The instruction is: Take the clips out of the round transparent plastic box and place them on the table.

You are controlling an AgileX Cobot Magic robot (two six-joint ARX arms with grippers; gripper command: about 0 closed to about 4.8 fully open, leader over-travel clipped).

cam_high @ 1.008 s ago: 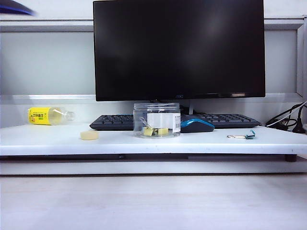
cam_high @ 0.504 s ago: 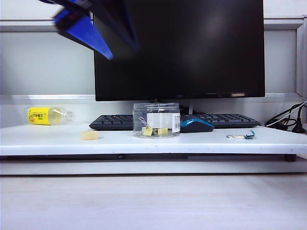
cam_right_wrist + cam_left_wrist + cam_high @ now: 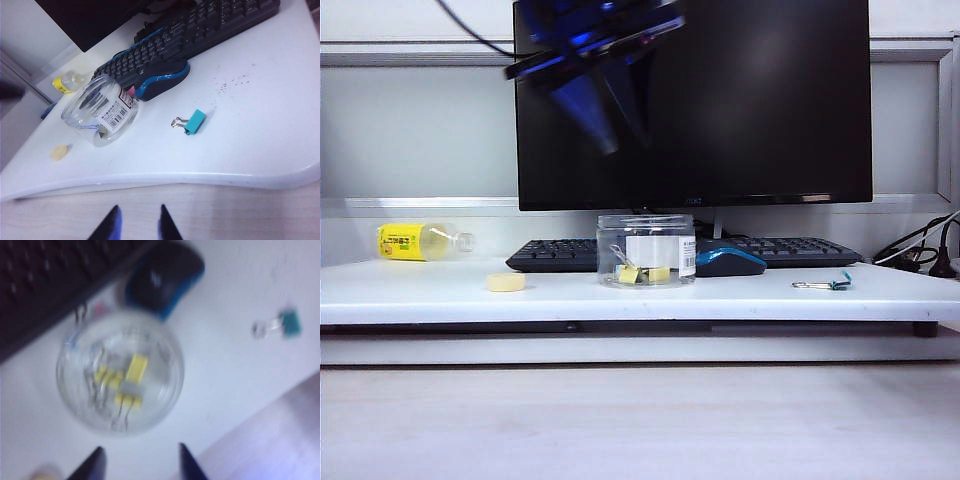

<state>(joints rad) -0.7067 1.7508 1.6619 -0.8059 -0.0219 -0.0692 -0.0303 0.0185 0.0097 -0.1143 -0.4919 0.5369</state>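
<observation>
Exterior view: left pincer (image 3: 605,105), blurred, hangs high in front of the monitor (image 3: 720,100), well above the round transparent plastic box (image 3: 647,250) on the tabletop (image 3: 440,295); clips (image 3: 642,273) lie at its bottom. Left wrist view: box mouth directly ahead of the pincer (image 3: 140,465), jaws parted, holding nothing; yellow clips (image 3: 127,380) clustered inside. Best to centre over the mouth, descend straight, clear of the rim. Right wrist view: right pincer (image 3: 136,222) off the tabletop edge, jaws apart, empty; box (image 3: 100,110) ahead to the left, teal clip (image 3: 190,121) to the right.
</observation>
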